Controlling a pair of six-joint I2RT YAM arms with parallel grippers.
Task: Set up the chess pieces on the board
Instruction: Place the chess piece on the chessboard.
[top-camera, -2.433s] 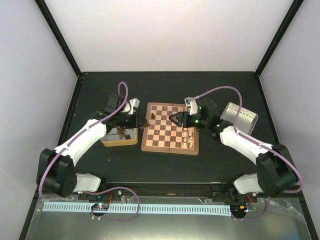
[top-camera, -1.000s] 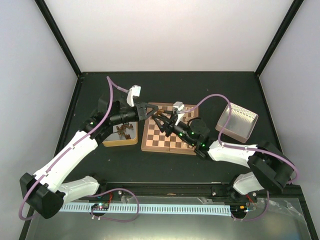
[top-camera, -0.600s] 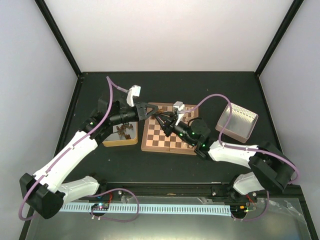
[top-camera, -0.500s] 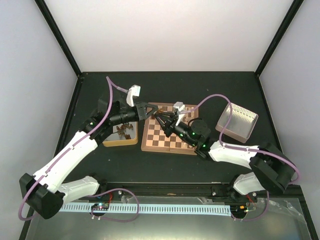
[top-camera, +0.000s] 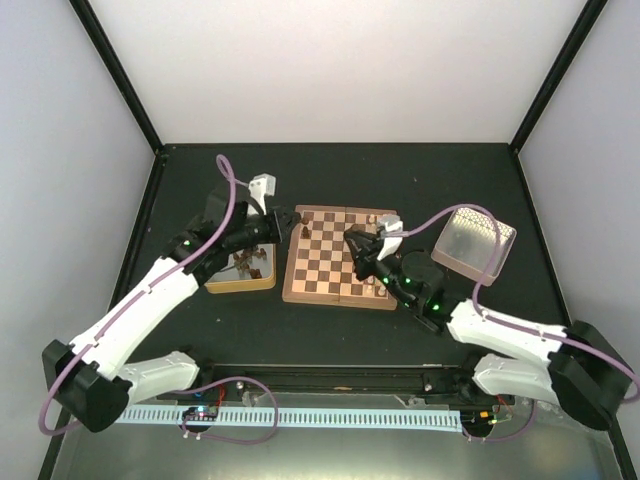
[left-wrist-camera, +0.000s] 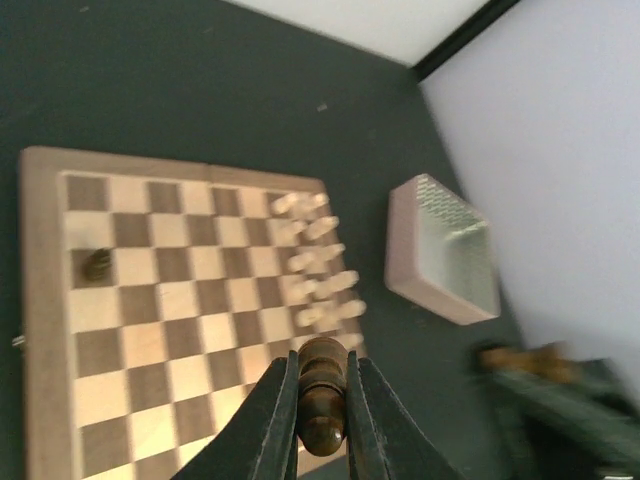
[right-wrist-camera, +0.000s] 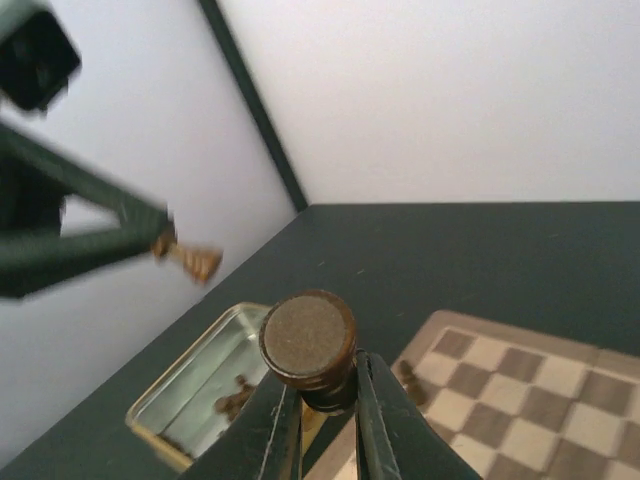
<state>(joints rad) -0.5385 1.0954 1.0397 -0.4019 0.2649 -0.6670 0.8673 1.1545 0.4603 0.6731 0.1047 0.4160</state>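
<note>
From above, we see the left gripper just off the board's far left corner. The right gripper is above its right half, and cream pieces line its right side.

In the left wrist view, the jaws are clamped on a dark brown piece above the board's edge.

In the right wrist view, the jaws pinch another dark piece near the board's left border. Its round base faces us, and the tin lies left of the board.

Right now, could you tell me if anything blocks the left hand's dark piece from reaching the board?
Nothing visible does. The left hand holds the dark piece at the board's edge; its nearest squares hold only one dark chessman. The cream pieces and the right hand, gripping a second dark piece, are further across.
</note>
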